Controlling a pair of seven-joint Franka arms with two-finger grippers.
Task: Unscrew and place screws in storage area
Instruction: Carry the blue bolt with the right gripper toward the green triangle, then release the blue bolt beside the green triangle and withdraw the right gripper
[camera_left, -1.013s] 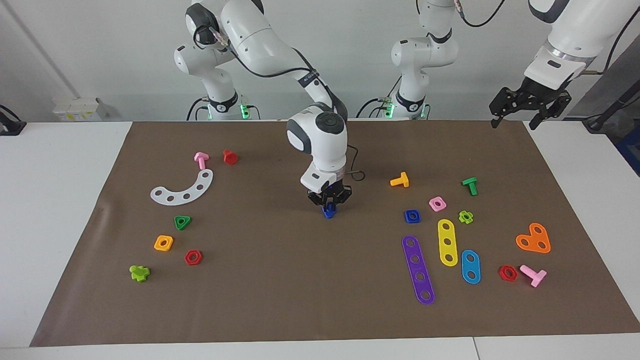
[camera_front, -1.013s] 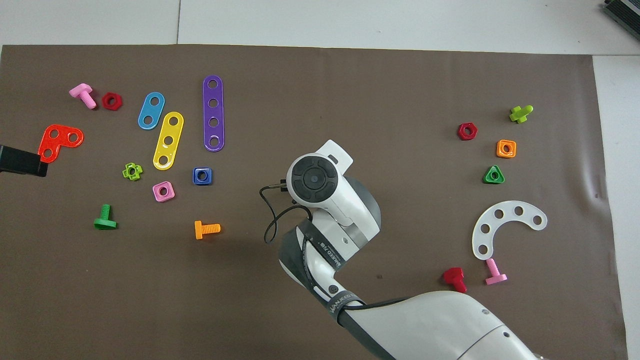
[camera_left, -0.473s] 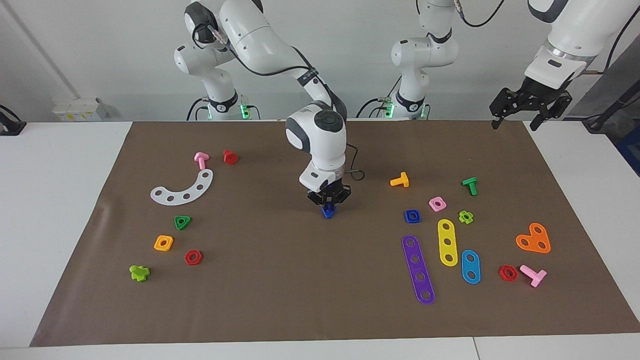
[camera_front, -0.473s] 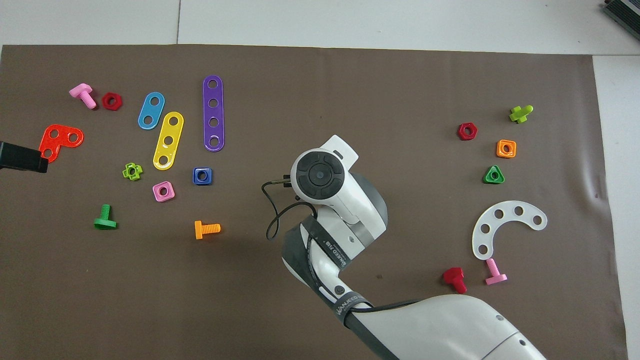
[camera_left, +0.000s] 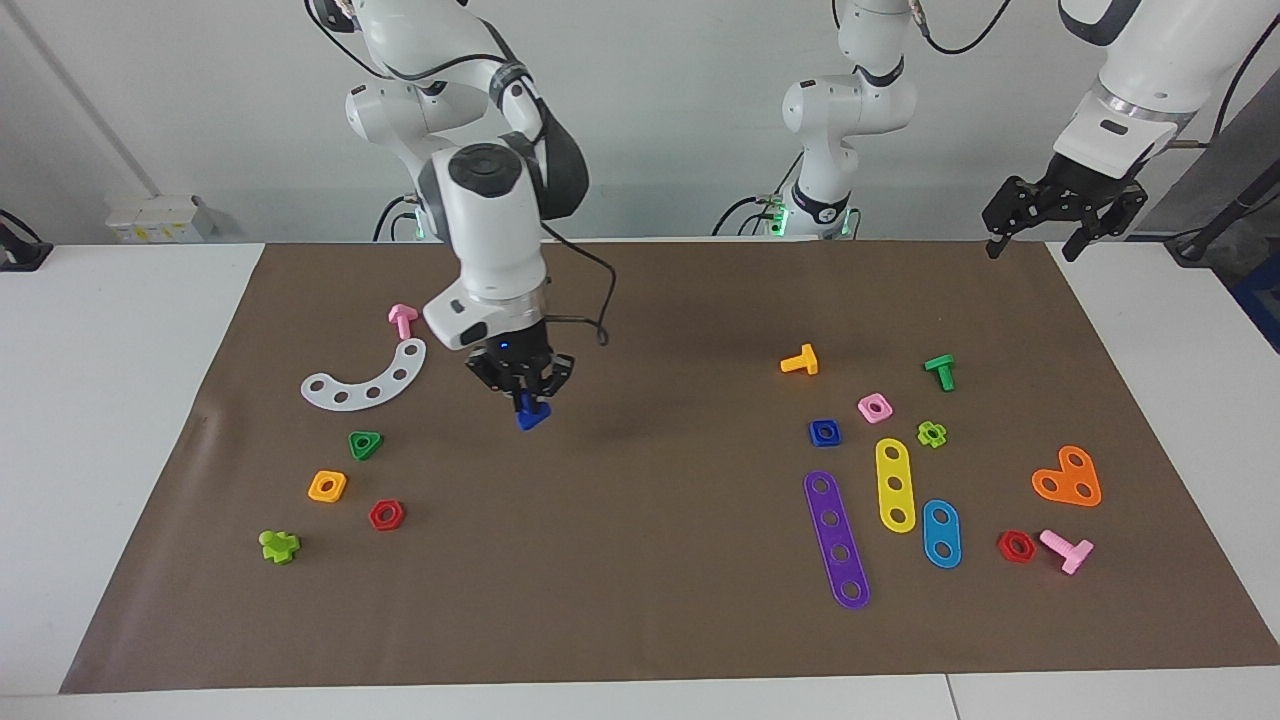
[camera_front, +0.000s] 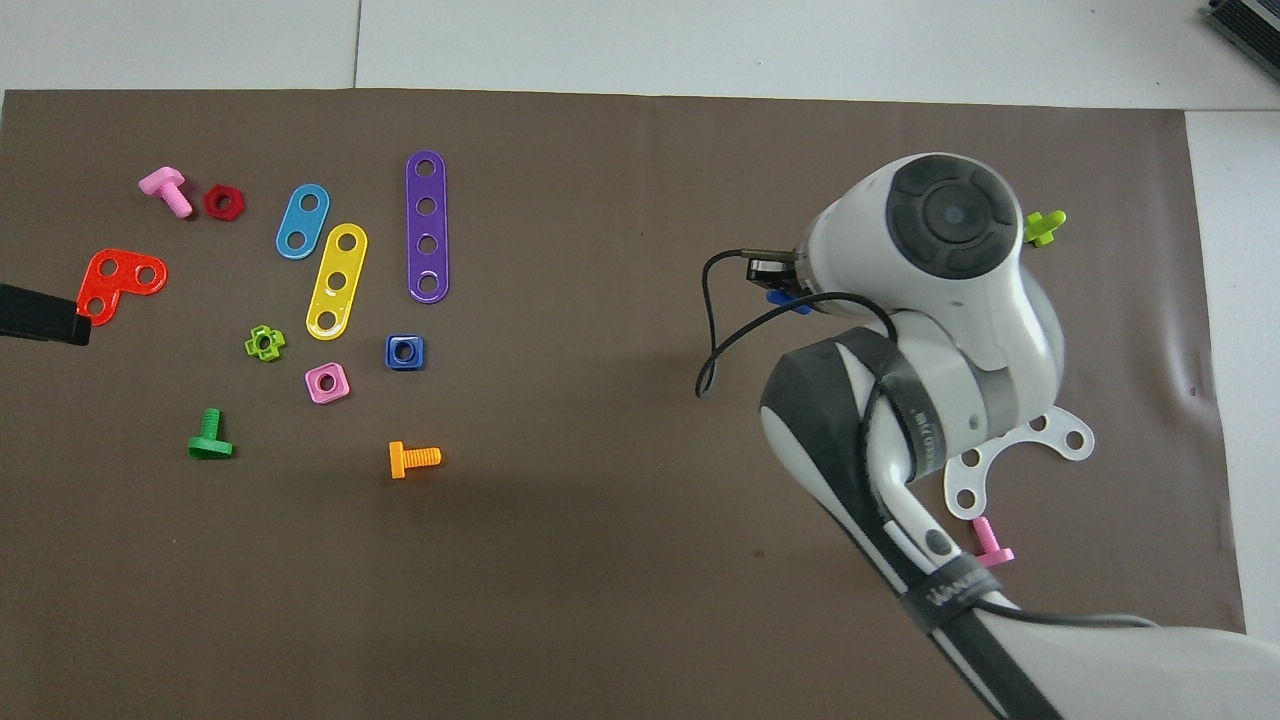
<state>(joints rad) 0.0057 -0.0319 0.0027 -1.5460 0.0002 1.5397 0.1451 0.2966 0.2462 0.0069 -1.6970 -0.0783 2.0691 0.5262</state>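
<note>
My right gripper (camera_left: 524, 396) is shut on the royal-blue bolt (camera_left: 531, 413) and holds it head down, in the air above the brown paper mat (camera_left: 640, 580), beside the white curved strip (camera_left: 365, 378). In the overhead view my right hand covers the gripper, and only a sliver of the bolt (camera_front: 790, 300) shows. The matching blue square nut (camera_left: 825, 432) lies on the mat toward the left arm's end, also seen from overhead (camera_front: 405, 352). My left gripper (camera_left: 1032, 238) waits open and empty, raised over the mat's corner at the left arm's end.
A green triangle nut (camera_left: 365, 444), orange square nut (camera_left: 327, 486), red hex nut (camera_left: 386, 515), lime bolt (camera_left: 278, 545) and pink bolt (camera_left: 402, 319) lie toward the right arm's end. Purple (camera_left: 836, 538), yellow (camera_left: 895, 484) and blue strips (camera_left: 941, 533) lie beside the blue nut.
My right gripper has lifted the blue bolt from the middle of the mat and carried it toward the right arm's end. The left gripper has barely moved.
</note>
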